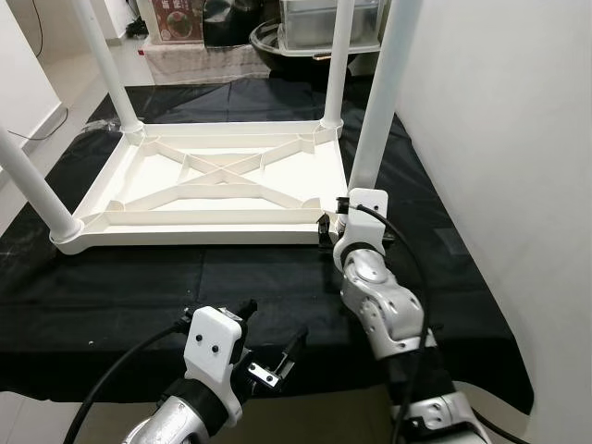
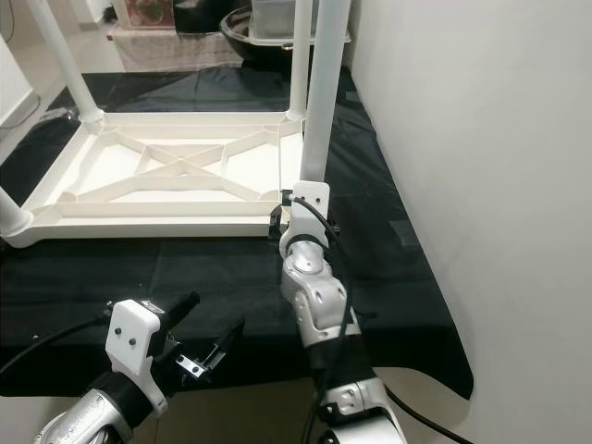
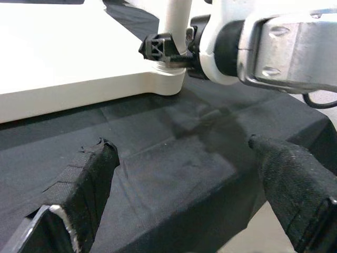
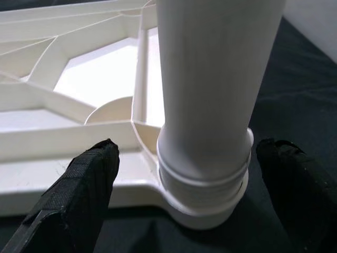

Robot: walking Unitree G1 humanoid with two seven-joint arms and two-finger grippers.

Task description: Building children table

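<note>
A white wall hems the 3 o'clock side beside the nearest leg. Bare black cloth at 6 o'clock leaves open passage before the upturned tabletop.

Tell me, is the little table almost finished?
Nearly, it seems. The white plastic tabletop lies upside down on the black cloth, and all four white round legs stand in its corners. The right gripper has its jaws open around the base of the near right leg, perhaps tightening it. The left gripper hovers open, apart. Flipping the table upright is left.
</note>
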